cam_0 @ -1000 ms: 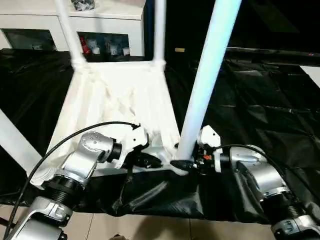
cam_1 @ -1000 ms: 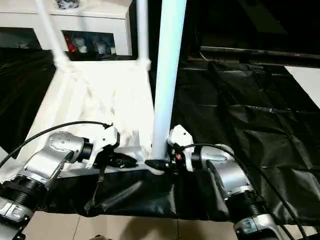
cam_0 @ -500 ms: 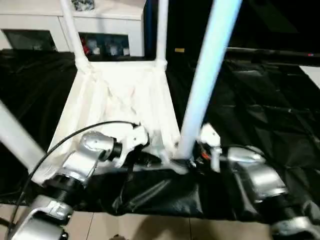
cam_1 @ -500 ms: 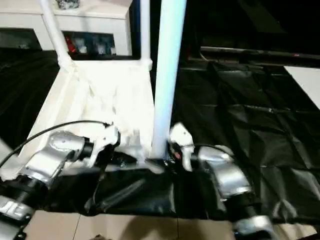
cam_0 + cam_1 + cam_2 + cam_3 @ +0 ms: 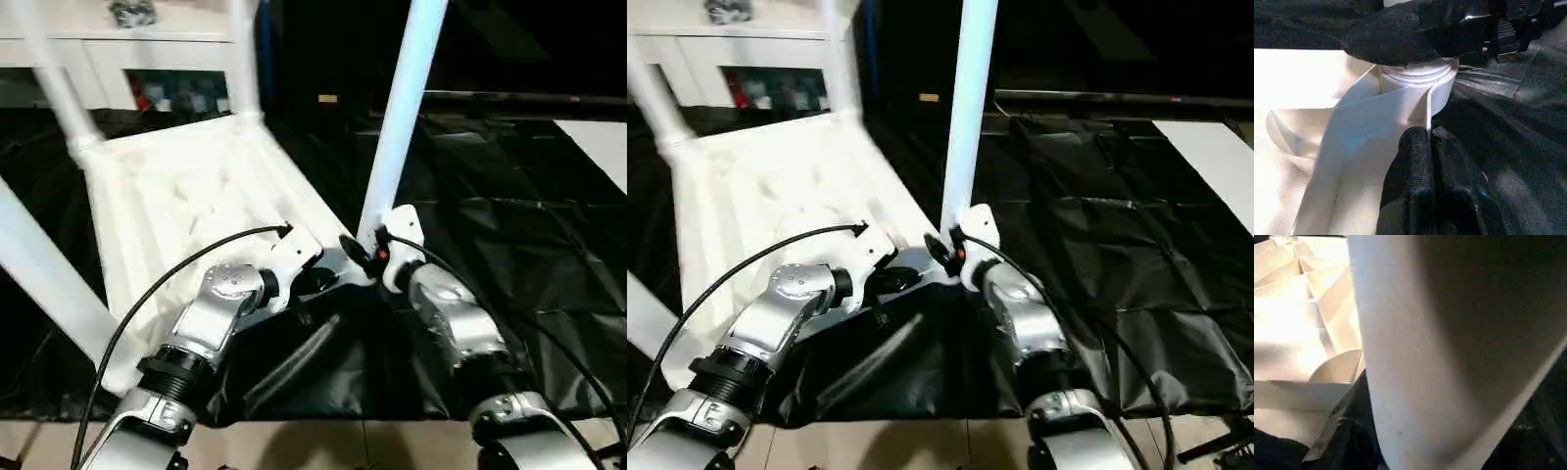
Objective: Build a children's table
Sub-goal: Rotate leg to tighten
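So the table top is lying upside down, ribbed side up, on a black sheet spread over the bench, and there are legs standing up out of its corners: two at the far end, one big one cutting across the left edge of the head view, and the near-right leg, which is the one being worked on. The step in hand looks like seating that last leg in its corner socket. The left tool has its fingers pressed fully together with the thin raised rim of the top pinched between them, right below the socket (basically steadying that corner). The right tool sits at the foot of the leg with its fingers roughly half spread around the base of the tube; I'd call that a hold on the leg, though the wrist view is too close to show the contact properly. The leg leans a bit rather than standing straight. My guess for the next move: keep the corner pinned, bring the leg upright and press it straight down so it goes fully home; pushing at an angle could jam it or skid the top on the slick sheet.
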Controlling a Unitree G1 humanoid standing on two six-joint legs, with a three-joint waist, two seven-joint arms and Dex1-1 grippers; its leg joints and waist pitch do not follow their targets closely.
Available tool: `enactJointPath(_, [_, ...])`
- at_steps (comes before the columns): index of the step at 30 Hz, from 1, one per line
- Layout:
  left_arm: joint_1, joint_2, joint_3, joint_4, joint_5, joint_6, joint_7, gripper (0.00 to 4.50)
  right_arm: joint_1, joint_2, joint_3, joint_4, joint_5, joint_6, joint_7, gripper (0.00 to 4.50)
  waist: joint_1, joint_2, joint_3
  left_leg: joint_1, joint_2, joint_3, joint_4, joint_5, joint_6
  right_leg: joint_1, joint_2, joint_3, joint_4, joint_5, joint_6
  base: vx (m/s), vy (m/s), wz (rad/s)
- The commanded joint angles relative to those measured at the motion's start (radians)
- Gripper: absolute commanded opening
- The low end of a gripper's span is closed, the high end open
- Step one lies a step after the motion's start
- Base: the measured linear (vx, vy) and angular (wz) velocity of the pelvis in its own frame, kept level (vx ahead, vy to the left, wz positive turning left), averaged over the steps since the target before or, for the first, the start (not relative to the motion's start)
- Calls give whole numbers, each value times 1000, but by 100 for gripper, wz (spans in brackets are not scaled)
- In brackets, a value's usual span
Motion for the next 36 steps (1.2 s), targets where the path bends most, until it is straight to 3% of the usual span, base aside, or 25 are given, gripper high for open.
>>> enactJointPath(1, [-17, -50, -51, -30, -20, -20, -15, 0, -7, 78, 53, 33, 35, 33, 60, 270, 6, -3, -65, -2, 14, 0, -69, -216, 38, 52, -53, 41, -81, -250, -192, 0, 0, 0])
enactJointPath(7, [-5, -7, -63, -49, -20, -33, -72, 0, 13, 37, 81, -1, 24, 29, 154, 318, 5, -4, -62, 0, 15, 1, -69, -236, 44, 51, -55, 41, -84, -279, -195, 0, 0, 0])
enactJointPath(9, [1, 29, -69, -53, -29, -60, -132, 0, 43, -17, 116, -55, 20, 26, 248, 331, 7, -5, -62, 0, 16, 1, -69, -234, 44, 52, -55, 41, -85, -285, -191, 0, 0, 0])
enactJointPath(14, [7, 89, -78, -69, -59, -106, -256, 0, 89, -109, 150, -143, 41, 36, 406, 331, 19, -4, -61, 4, 18, 2, -71, -237, 52, 51, -54, 43, -84, -270, -196, 0, 0, 0])
enactJointPath(17, [14, 137, -88, -89, -90, -128, -367, 0, 116, -185, 177, -192, 35, 27, 522, 331, 25, 6, -62, 11, 21, 4, -70, -247, 50, 46, -52, 45, -81, -239, -208, 0, 0, 0])
enactJointPath(20, [14, 166, -95, -94, -97, -131, -415, 0, 125, -225, 191, -211, 34, 28, 570, 331, 29, 4, -62, 10, 22, 5, -69, -239, 50, 48, -51, 45, -77, -209, -226, 0, 0, 0])
enactJointPath(24, [11, 192, -104, -84, -97, -146, -458, 0, 133, -254, 201, -241, 39, 41, 619, 331, 34, 6, -62, 10, 21, 4, -71, -248, 41, 50, -52, 45, -78, -229, -220, 0, 0, 0])
enactJointPath(25, [6, 200, -107, -76, -95, -151, -470, 0, 135, -262, 205, -252, 44, 49, 633, 331, 34, 1, -63, 8, 21, 4, -70, -243, 40, 51, -52, 45, -77, -226, -218, 0, 0, 0])
enactJointPath(26, [-1, 208, -110, -65, -92, -156, -481, 0, 137, -270, 209, -262, 52, 63, 653, 295, 37, 3, -63, 9, 21, 4, -70, -239, 42, 51, -53, 45, -76, -226, -219, 0, 0, 0])
enactJointPath(36, [-5, 214, -109, -56, -93, -151, -507, 0, 147, -270, 223, -287, 77, 83, 701, 263, 41, 4, -65, 7, 21, 3, -69, -219, 39, 54, -54, 45, -72, -199, -225, 0, 0, 0])
